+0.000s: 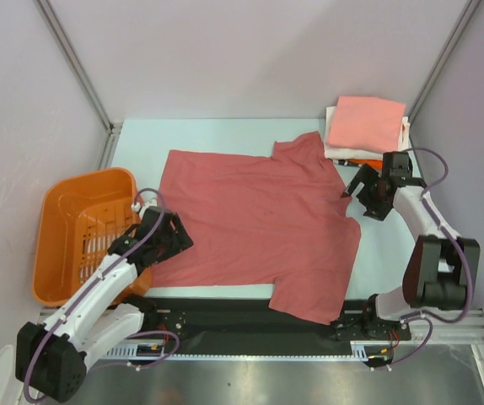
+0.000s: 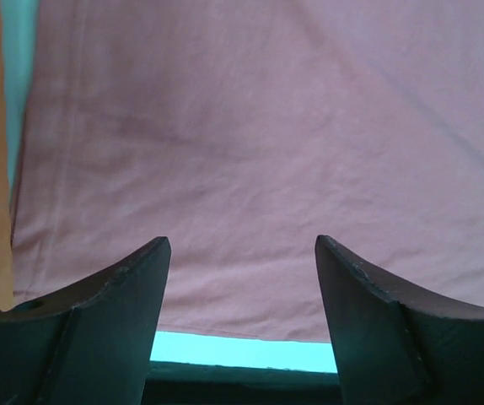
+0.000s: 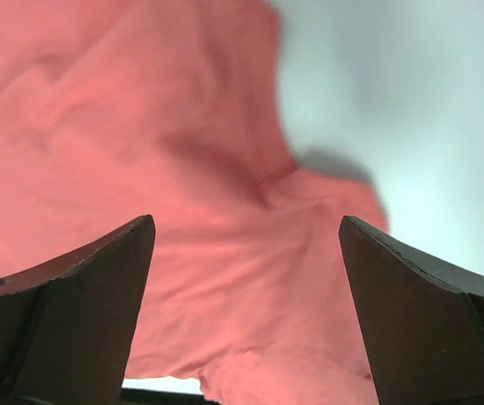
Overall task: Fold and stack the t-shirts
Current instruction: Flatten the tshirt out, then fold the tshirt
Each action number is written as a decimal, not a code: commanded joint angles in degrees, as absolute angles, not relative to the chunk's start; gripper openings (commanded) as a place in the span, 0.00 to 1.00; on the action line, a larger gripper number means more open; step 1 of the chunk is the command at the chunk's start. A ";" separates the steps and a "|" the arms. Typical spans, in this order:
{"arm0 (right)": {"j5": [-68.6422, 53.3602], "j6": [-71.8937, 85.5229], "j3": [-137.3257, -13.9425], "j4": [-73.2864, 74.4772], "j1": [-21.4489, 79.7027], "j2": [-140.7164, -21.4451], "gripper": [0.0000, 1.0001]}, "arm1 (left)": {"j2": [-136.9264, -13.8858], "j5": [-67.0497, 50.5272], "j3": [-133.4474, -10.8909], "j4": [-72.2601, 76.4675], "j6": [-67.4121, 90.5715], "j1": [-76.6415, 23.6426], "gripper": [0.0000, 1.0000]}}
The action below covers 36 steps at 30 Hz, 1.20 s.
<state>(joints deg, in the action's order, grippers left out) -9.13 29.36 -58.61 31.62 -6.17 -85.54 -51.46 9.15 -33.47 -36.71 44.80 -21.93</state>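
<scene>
**Top view.** Plain dusty-red short-sleeved cloth t-shirt (image 1: 259,224), spread flat and unfolded across the middle of the pale blue-green worktop (image 1: 141,139). Hem toward the left, collar toward the right, one sleeve pointing to the far side, the other reaching the near edge. Taken as the landmark for every position below.

**Just beyond the red t-shirt's far sleeve.** Small stack of folded t-shirts (image 1: 365,126): salmon-pink on top, white beneath, a sliver of orange lowest.

**Left of the red t-shirt's hem, close beside it.** Orange plastic basket with slotted walls (image 1: 86,179); no garment visible inside.

**Left gripper (image 1: 168,238).** Poised at the near end of the red t-shirt's hem. Jaws well apart in the left wrist view, the shirt's near side edge and a strip of worktop between them, nothing clamped. Contact with the cloth not discernible.

**Right gripper (image 1: 356,192).** Poised at the red t-shirt's collar side. Jaws spread very wide in the right wrist view, above rumpled cloth near the collar edge, holding nothing.

**Progress, as judged from the layout.** Three t-shirts apparently finished, folded and piled. Red t-shirt laid out but not yet creased anywhere, so probably at the very start of its own folding. Left to do: grasping its edges, folding it down to roughly the stack's footprint, and setting it on top of the salmon-pink one.
</scene>
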 commanded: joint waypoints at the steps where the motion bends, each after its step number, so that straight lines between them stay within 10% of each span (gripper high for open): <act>1: -6.51 29.62 -59.24 35.76 -1.77 -77.27 0.97 | -48.87 11.44 -29.54 -37.54 51.33 -23.20 0.75; 8: -6.86 32.69 -55.64 37.18 6.23 -69.97 0.97 | -47.57 14.66 -25.22 -38.23 55.36 -23.38 0.74; 19: -7.73 32.34 -52.03 39.72 8.61 -64.87 0.98 | -50.62 10.65 -28.65 -35.60 47.99 2.98 0.76; 36: -4.93 35.42 -46.95 39.73 8.61 -63.46 0.98 | -47.46 11.08 -20.22 -40.16 61.87 -19.42 0.73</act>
<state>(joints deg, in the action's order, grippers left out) -6.74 33.76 -48.93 39.59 8.32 -64.88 -47.72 7.14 -22.22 -37.74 55.40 -18.06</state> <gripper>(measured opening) 0.982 0.732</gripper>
